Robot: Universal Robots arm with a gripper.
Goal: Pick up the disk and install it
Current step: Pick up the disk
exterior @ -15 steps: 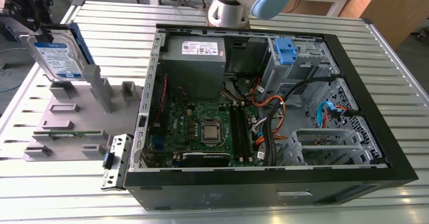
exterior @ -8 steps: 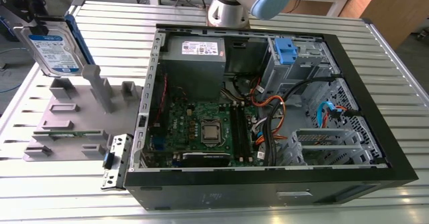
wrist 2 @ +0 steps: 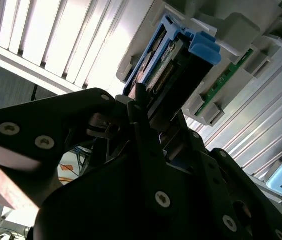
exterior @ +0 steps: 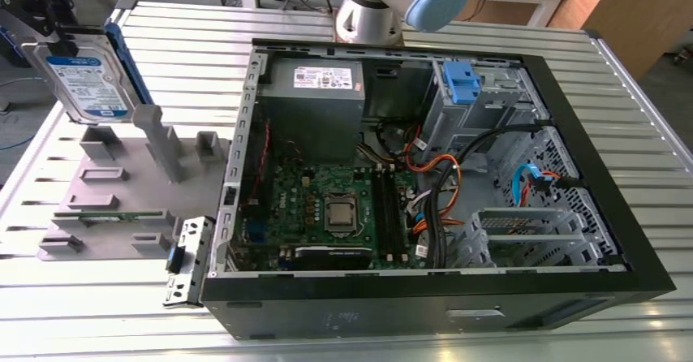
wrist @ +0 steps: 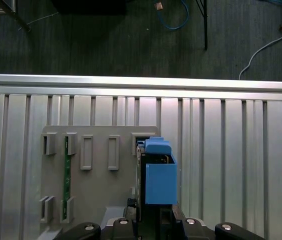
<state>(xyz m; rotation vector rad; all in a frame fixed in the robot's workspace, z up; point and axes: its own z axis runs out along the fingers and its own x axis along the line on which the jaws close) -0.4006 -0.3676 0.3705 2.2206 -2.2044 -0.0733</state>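
Note:
The disk [exterior: 92, 78] is a silver-grey drive with a white-and-blue label and a blue side rail. It stands upright at the exterior view's far left, over the back of a grey holder rack [exterior: 119, 187]. My gripper [exterior: 57, 45] is shut on its upper end. In the second wrist view, black fingers [wrist 2: 140, 112] clamp the disk [wrist 2: 173, 65] on both flat faces. Seen edge-on in the first wrist view, the disk [wrist: 158, 177] sticks out from the gripper [wrist: 156, 220] with its blue rail facing the camera.
An open computer case [exterior: 433, 301] lies on the slatted metal table [exterior: 76, 297], to the right of the rack. Its drive bay holds a blue clip [exterior: 460, 82] near a grey power supply [exterior: 314, 86]. Orange and black cables [exterior: 444, 183] cross the inside. A green memory stick [exterior: 109, 214] sits in the rack.

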